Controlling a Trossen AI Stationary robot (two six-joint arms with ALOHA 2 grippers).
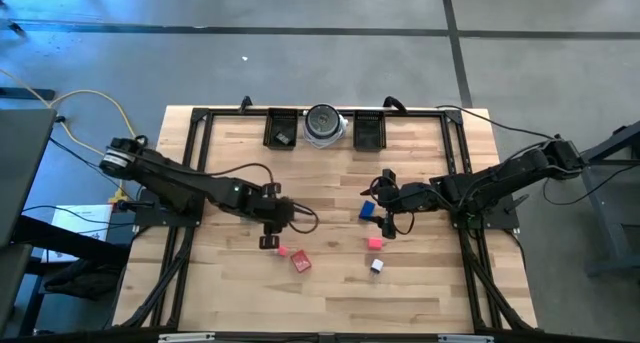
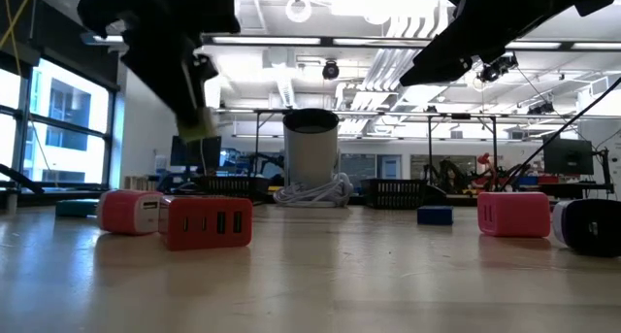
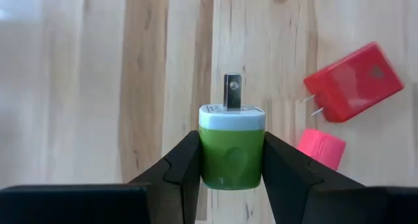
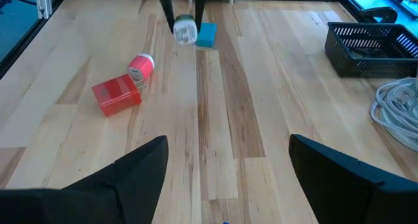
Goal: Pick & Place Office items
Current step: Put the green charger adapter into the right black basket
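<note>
My left gripper [image 1: 270,235] is shut on a green-white plug piece [image 3: 232,145] and holds it above the table; it also shows in the low view [image 2: 199,119]. A red piece [image 1: 300,262] and a pink piece [image 1: 283,250] lie flat on the table just beside it. My right gripper [image 1: 382,203] is open and empty at mid-table right, above a blue piece [image 1: 367,210]. Another pink piece [image 1: 375,242] and a black-white piece [image 1: 377,266] lie nearer the front edge. A teal piece [image 4: 207,34] lies beyond the left gripper. My left gripper pinches the plug piece's green body by its two opposite sides [image 3: 208,160] between its two fingers. The white face with its metal prong [image 3: 232,92] points away from the wrist. The fingers come from above, and the piece hangs tilted, clear of the table [image 2: 199,124].
Two black trays [image 1: 281,129] [image 1: 369,131] stand at the far edge with a tall white-grey cylinder [image 1: 324,123] between them, white cable coiled at its foot [image 2: 312,192]. A black frame borders the table [image 1: 226,167]. Bare wood lies along the near edge [image 1: 330,303].
</note>
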